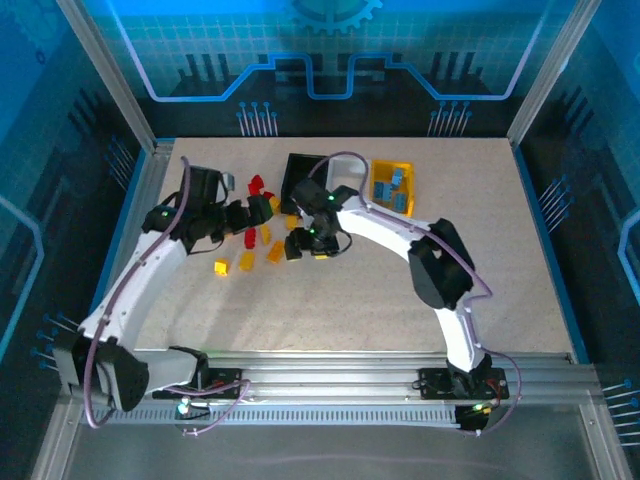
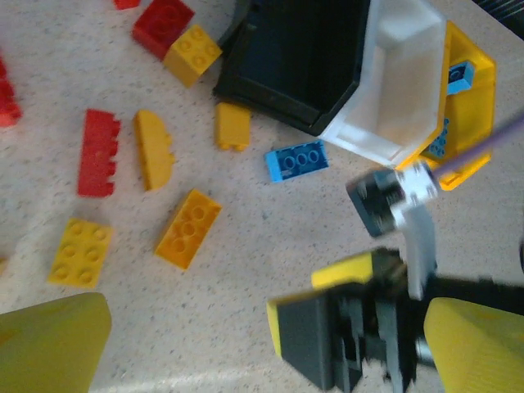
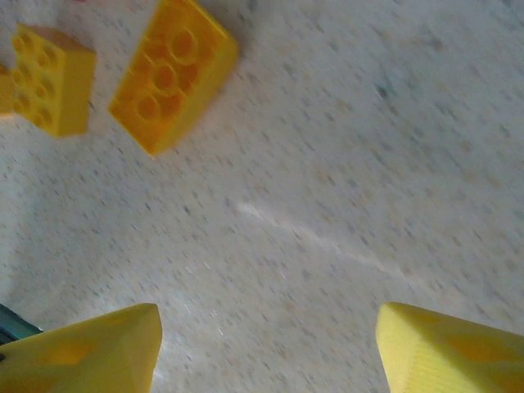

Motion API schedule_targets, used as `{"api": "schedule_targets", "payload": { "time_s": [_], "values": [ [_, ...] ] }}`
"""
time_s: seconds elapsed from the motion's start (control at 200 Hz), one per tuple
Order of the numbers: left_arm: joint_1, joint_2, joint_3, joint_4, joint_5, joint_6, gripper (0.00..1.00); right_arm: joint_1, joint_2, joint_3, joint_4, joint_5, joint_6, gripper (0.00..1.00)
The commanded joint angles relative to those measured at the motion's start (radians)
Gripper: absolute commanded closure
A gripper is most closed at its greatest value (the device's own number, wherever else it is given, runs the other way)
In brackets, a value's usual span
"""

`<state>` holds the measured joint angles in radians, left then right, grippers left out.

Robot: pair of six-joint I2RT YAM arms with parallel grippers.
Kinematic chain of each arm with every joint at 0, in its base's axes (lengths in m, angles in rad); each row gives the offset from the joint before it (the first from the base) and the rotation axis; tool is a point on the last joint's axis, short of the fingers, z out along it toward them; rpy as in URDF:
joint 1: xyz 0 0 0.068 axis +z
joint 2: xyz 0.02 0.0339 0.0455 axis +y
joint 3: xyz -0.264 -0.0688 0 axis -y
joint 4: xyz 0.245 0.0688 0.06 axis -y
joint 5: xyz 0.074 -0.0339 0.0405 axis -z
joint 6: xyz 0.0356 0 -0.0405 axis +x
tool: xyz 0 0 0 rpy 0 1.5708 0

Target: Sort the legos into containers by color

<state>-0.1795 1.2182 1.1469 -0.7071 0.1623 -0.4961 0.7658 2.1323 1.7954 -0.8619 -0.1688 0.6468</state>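
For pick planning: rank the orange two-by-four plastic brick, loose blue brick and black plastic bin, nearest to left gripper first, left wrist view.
1. Orange two-by-four plastic brick, left of centre.
2. Loose blue brick, middle.
3. Black plastic bin, top.

You're looking at a matt, speckled table — chipboard-like, faintly rough. Your legos are smooth, slightly glossy plastic; the white bin looks smooth plastic too, the frame rail brushed metal.
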Motion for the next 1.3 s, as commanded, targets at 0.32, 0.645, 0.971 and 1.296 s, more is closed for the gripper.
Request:
{"api": "schedule_targets", "payload": {
  "time_s": [0.32,0.645,0.971,1.296],
  "values": [
    [0.032,-0.196,-0.1,-0.15,-0.032,-0.014,0.01,0.078,0.354,0.497,-0.27,0.054,0.247,0.29],
    [0.032,-0.312,-0.148,-0.226,-0.032,-0.017,0.01,0.096,0.425,0.577,-0.282,0.135,0.321,0.31],
    [0.032,-0.357,-0.141,-0.288,-0.044,0.013,0.01,0.099,0.482,0.656,-0.226,0.109,0.321,0.32],
    [0.031,-0.397,-0.136,-0.333,-0.058,0.008,0.01,0.093,0.522,0.662,-0.222,0.172,0.316,0.34]
  ]
}}
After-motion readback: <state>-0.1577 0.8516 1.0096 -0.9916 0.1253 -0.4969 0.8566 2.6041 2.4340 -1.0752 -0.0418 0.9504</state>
